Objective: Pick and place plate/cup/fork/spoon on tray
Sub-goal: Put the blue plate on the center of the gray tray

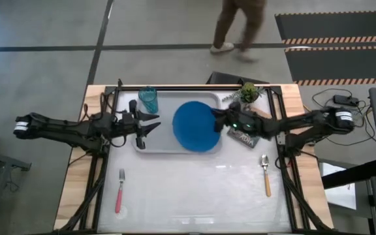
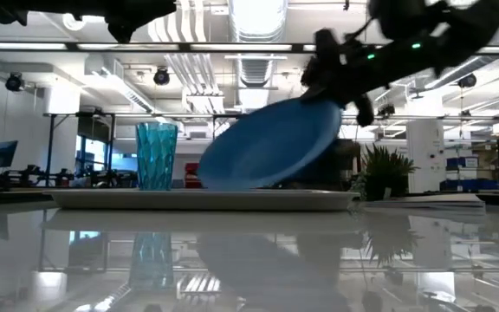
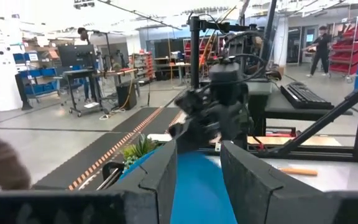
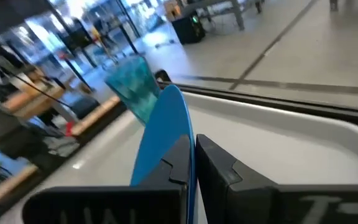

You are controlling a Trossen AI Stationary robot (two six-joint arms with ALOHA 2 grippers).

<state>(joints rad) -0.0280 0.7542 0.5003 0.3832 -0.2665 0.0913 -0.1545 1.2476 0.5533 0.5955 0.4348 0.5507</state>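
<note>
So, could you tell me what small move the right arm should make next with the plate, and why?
Probably lower it a little further, then let go. The right gripper is shut on the rim of the plate, which is tilted, with its low edge down at the tray and its gripped edge raised. The cup stands clear.

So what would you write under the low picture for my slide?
The right gripper tilts the blue plate onto the tray, beside the teal cup.
</note>
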